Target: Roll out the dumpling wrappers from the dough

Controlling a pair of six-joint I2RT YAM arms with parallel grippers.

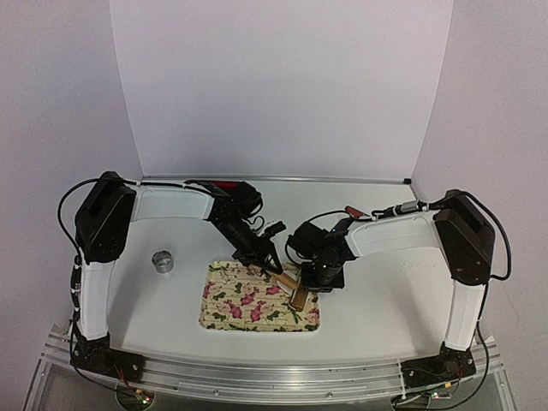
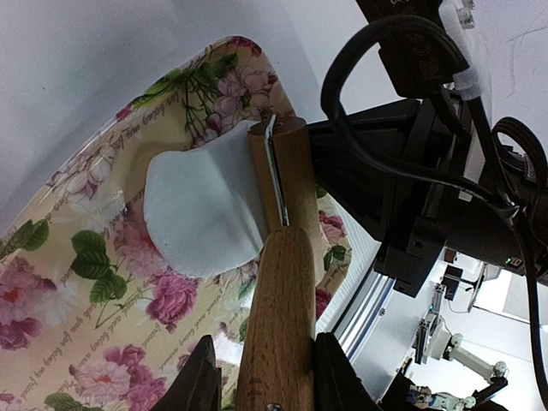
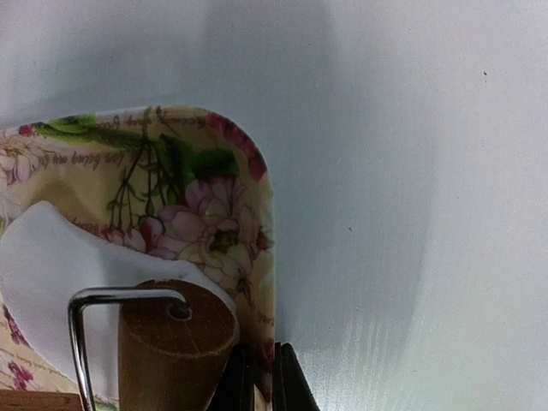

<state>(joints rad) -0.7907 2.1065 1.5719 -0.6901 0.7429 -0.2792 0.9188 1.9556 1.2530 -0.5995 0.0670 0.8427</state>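
A flat white sheet of dough (image 2: 201, 214) lies at the corner of a floral tray (image 2: 77, 257). A wooden rolling pin (image 2: 278, 317) with a metal bracket rests its roller on the dough's edge. My left gripper (image 2: 265, 355) is shut on the pin's handle, one finger on each side. My right gripper (image 3: 259, 377) is shut on the tray's rim (image 3: 261, 248), right beside the roller's end (image 3: 175, 351). In the top view both grippers, left (image 1: 261, 257) and right (image 1: 318, 287), meet at the tray's (image 1: 227, 318) far right corner. The dumpling wrapper is the sheet of dough.
A small metal ring cutter (image 1: 163, 261) stands on the white table to the left of the tray. White walls close in the back and sides. The right arm's body and cables (image 2: 428, 154) sit close beyond the rolling pin.
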